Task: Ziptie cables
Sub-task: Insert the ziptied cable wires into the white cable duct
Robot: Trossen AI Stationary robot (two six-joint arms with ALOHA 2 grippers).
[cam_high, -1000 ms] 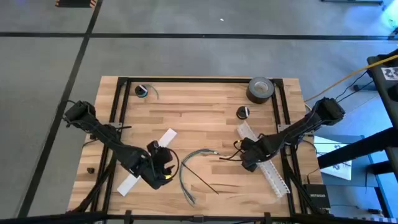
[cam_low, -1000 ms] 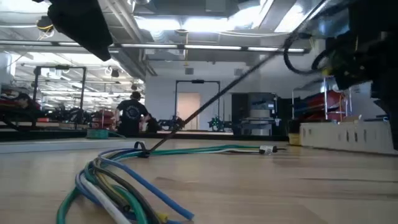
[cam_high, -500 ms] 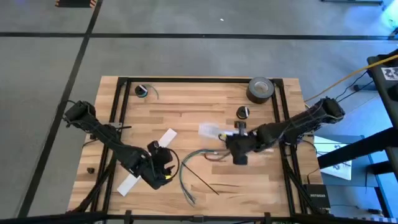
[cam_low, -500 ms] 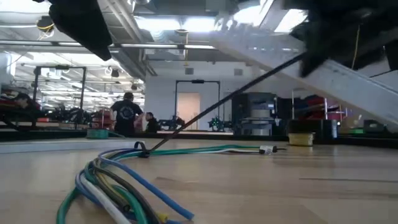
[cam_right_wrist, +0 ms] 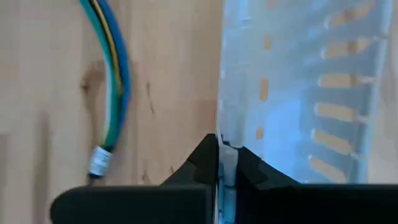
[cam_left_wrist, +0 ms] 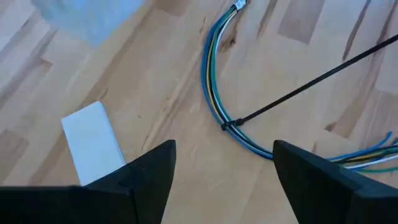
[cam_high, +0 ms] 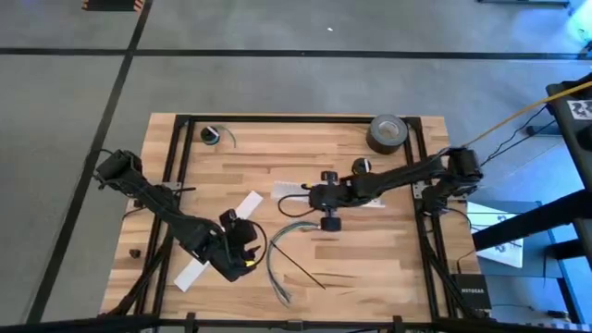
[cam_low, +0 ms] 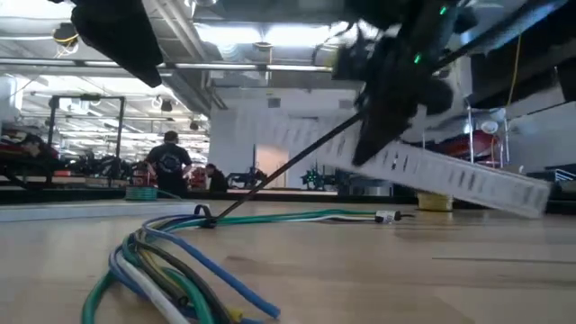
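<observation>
The cables (cam_high: 282, 250) lie curved on the surface (cam_high: 296, 157), front-centre, w/ the ziptie (cam_left_wrist: 298, 93) already looped round them at mid-bundle; its long tail slants up and away, not yet pulled snug as far as can be judged.

The right gripper (cam_high: 326, 198) is held mid-surface, just behind the cables, clamped on a white slotted strip (cam_low: 432, 166) that hangs tilted above the wood. This step seems to be clearing or repositioning the strip, not cinching.

The left gripper (cam_left_wrist: 224, 168) hovers near the cables, fingers spread wide, nothing held.

Next, probably: strip to be set down clear of the cables, then the ziptie tail to be gripped and pulled while the bundle is steadied.
</observation>
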